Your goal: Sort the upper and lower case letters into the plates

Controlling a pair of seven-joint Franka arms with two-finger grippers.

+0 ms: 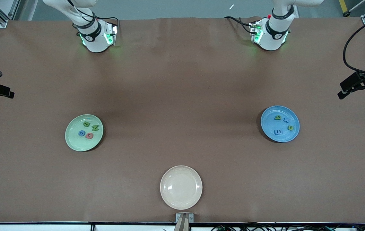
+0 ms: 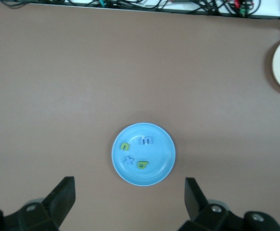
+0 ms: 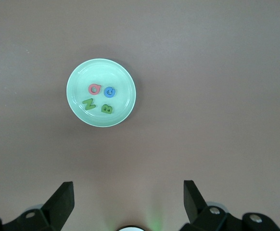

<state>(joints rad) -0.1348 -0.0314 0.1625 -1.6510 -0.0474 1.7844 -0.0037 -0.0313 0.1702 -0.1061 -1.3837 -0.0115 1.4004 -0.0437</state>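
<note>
The pale green plate (image 1: 73, 141) lies toward the right arm's end of the table and holds four capital letters: a green B (image 1: 86, 124), a green N (image 1: 95, 128), a blue C (image 1: 82, 133) and a pink letter (image 1: 89, 135) that reads as a G or Q. In the right wrist view the same plate (image 3: 77, 103) shows the pink letter (image 3: 95, 89) beside the blue C (image 3: 109, 91), with the green N (image 3: 89, 104) and green B (image 3: 107, 109) next to them. The four lie close together but apart.

The blue plate (image 1: 286, 136) lies toward the left arm's end and holds four small letters: a green one (image 1: 277, 117) that looks like a or g, a blue x (image 1: 285, 120), a green n (image 1: 290, 127) and a blue m (image 1: 278, 132). The left wrist view shows this plate (image 2: 161, 144) with the n (image 2: 125, 146), m (image 2: 146, 140), x (image 2: 128, 160) and the green a-like letter (image 2: 142, 164).

A cream-white plate (image 1: 169, 197) sits nearest the front camera, midway between the two ends, with nothing in it.

The left gripper (image 2: 130, 204) hangs high over the brown table (image 1: 182, 80), above the blue plate, fingers spread wide apart and holding nothing. The right gripper (image 3: 129, 204) hangs likewise above the green plate, fingers wide apart and empty.
</note>
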